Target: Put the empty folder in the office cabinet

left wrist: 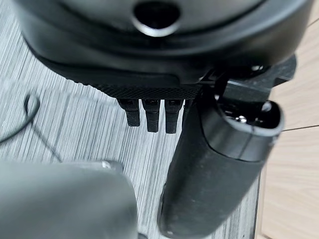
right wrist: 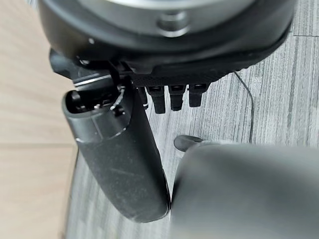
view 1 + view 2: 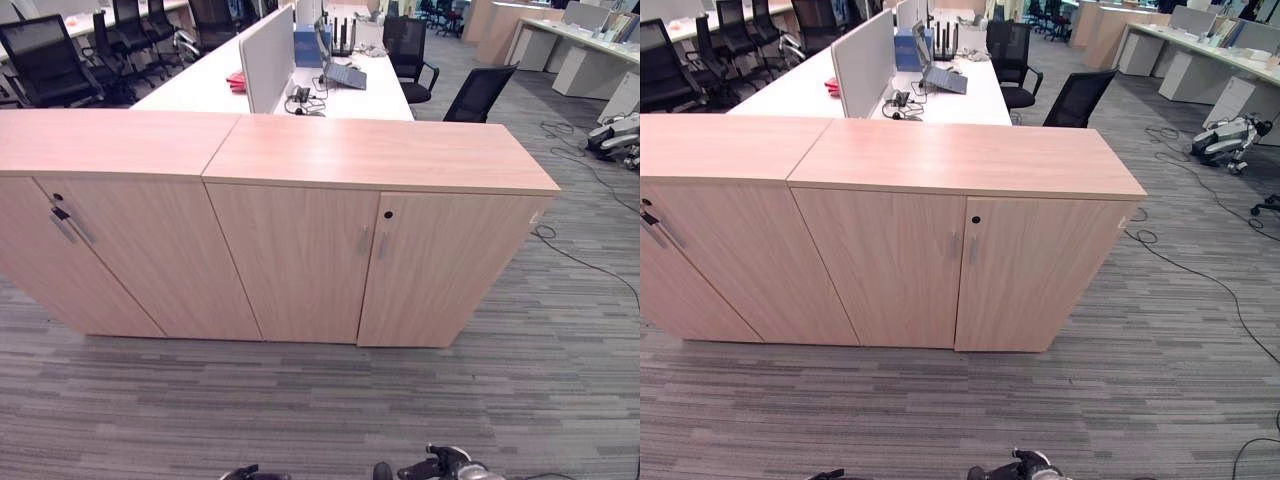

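No folder can be made out anywhere in these views, so its place cannot be told; neither robot hand has hold of it. The left robot hand [image 1: 199, 149] is seen from its wrist camera hanging over the grey carpet [image 1: 75, 124], fingers [image 1: 152, 117] straight and relaxed, thumb standing out, nothing held. The right robot hand [image 2: 124, 154] is held the same way, loose and empty, with pale wood beside it.

Ahead of both hands, well apart from them, stands the office cabinet [image 3: 380, 160], its two doors [image 3: 290, 260] closed and meeting at slim handles [image 3: 364, 241]; a keyhole [image 3: 388, 215] lies just beside the handles. A second cabinet [image 3: 100, 150] adjoins it on the left-hand side. Beyond them a bench [image 3: 350, 95] carries a laptop [image 3: 342, 72].

An empty folder is judged to be light, thin and somewhat flexible, with a smooth cover likely to slip. It would best be pinched along the stiffer spine edge, thumb on one face and fingers on the other. A door is judged to need opening first.
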Tool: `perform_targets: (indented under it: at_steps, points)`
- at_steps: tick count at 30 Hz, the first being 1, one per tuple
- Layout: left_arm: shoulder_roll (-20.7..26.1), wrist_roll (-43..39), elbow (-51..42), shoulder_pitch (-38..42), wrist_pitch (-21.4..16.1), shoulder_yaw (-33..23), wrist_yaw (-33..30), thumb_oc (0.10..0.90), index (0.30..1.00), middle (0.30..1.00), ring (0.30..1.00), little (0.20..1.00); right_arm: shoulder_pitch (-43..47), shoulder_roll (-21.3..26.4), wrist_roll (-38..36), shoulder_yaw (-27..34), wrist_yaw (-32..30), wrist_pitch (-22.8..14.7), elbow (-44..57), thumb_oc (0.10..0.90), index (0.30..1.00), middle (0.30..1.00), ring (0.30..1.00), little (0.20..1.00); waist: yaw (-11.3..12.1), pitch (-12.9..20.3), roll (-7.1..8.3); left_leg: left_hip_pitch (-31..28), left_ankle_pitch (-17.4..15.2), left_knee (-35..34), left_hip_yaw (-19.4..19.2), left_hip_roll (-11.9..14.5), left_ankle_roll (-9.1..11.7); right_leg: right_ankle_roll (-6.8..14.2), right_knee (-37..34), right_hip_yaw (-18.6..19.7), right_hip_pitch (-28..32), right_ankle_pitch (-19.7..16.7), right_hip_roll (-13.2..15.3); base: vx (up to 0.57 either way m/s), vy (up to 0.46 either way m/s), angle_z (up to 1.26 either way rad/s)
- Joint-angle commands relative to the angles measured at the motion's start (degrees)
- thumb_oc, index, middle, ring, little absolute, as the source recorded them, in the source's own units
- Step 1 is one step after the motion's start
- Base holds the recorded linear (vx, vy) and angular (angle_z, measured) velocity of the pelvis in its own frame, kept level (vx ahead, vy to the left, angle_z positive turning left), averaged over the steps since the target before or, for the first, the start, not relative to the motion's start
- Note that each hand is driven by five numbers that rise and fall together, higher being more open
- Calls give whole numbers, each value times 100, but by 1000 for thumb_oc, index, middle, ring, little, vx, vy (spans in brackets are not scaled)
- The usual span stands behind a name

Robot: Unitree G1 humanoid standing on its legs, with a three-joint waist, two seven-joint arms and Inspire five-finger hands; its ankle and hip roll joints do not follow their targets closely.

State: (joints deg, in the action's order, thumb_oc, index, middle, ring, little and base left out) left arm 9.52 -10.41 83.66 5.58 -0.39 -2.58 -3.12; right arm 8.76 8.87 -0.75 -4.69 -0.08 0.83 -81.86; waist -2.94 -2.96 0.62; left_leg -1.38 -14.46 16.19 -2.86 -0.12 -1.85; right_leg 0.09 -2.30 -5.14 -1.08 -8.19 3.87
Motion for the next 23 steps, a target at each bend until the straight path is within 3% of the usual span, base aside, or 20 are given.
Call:
perform_targets:
  at_steps: [1,9,12,15,19,23]
  points:
    - [-78,142,-137,-42,-14,73,-5,800,900,900,900,900,-143,63,-187,59,-140,74,-527,800,900,900,900,900,-65,-208,-351,-717,1165,-2119,-47,-97,307,43,-270,205,-434,296,92,0,0,0]
    - [-178,83,-191,-253,1,-32,121,800,900,900,900,900,-285,217,-316,311,-65,106,-699,800,900,900,900,900,-109,-147,-482,-739,1155,-2119,-8,-115,300,64,-270,211,-420,306,95,2,2,1]
    - [-231,373,-540,-134,-27,200,-65,800,900,900,900,900,-246,190,-265,374,-121,161,-819,800,900,900,900,900,-105,-182,-532,-761,1147,-2119,23,-131,294,63,-270,210,-393,297,106,3,14,3]
    - [23,909,-2024,-382,-69,243,-574,800,900,900,900,900,-141,206,-405,560,-304,194,-726,800,900,900,900,900,38,-368,-498,-804,1129,-2119,74,-142,284,70,-270,206,-328,281,111,-24,-2,7]
    - [-3,857,-2211,-627,-116,246,-484,800,900,900,900,900,-143,276,-521,571,-346,157,-683,800,900,900,900,900,95,-454,-497,-826,1115,-2119,57,-129,292,94,-270,221,-306,282,113,-11,-1,1]
    - [-56,590,-1539,-634,-171,38,-389,800,900,900,900,900,-329,273,-506,558,-325,59,-585,800,900,900,900,900,36,-418,-450,-846,1080,-2119,41,-117,301,107,-270,225,-307,276,95,-5,-5,-2]
